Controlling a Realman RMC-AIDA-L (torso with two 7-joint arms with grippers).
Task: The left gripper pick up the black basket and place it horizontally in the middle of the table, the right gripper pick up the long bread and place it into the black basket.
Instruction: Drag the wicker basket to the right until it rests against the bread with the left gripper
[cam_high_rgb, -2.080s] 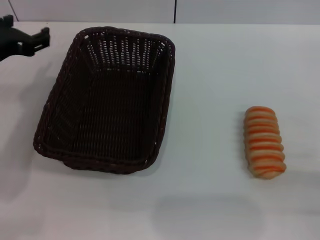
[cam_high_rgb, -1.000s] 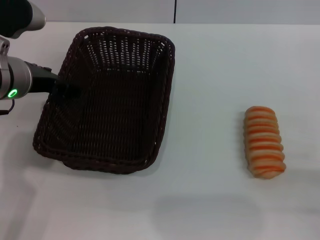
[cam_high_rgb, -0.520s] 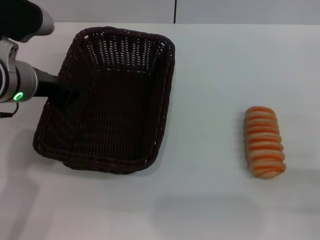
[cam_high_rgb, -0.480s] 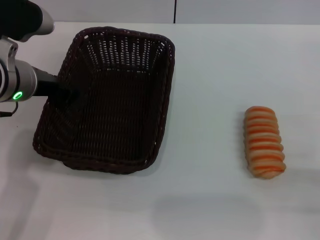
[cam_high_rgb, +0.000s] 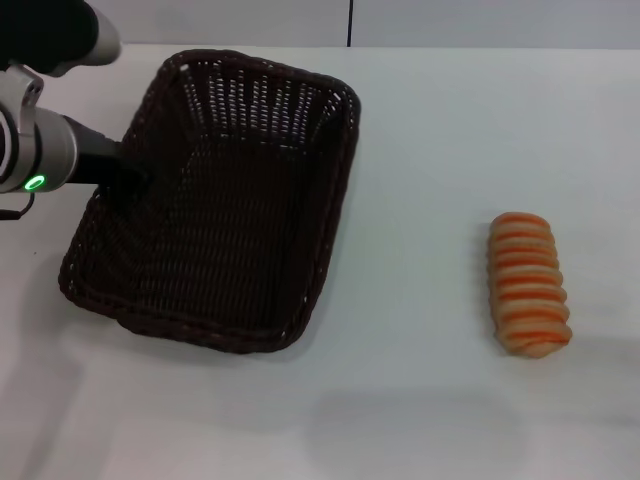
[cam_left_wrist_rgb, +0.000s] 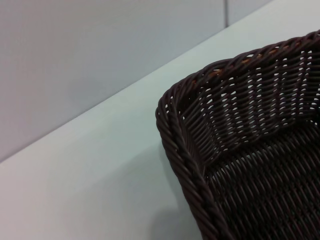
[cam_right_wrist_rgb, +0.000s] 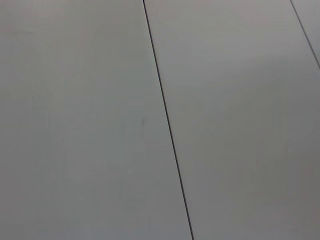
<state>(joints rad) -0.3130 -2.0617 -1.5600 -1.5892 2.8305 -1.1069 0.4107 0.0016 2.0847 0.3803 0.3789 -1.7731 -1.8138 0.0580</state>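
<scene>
Here white table (cam_high_rgb: 430, 120), grey panelled wall (cam_right_wrist_rgb: 100, 120) behind; left claw (cam_high_rgb: 128, 180) pinching black basket (cam_high_rgb: 215, 210) rim.

The large dark brown woven wicker basket (cam_high_rgb: 215, 200) fills the left half of the plain white worktop (cam_high_rgb: 430, 130), and the left arm's black claw (cam_high_rgb: 128, 178) blocks its left rim. A wide bare strip separates the basket from the small tan bread roll with orange stripes (cam_high_rgb: 528, 284) near the right edge. The near worktop edge is open too.

Left hand (cam_high_rgb: 128, 178) fingers lost against black basket (cam_high_rgb: 230, 250) rim.
</scene>
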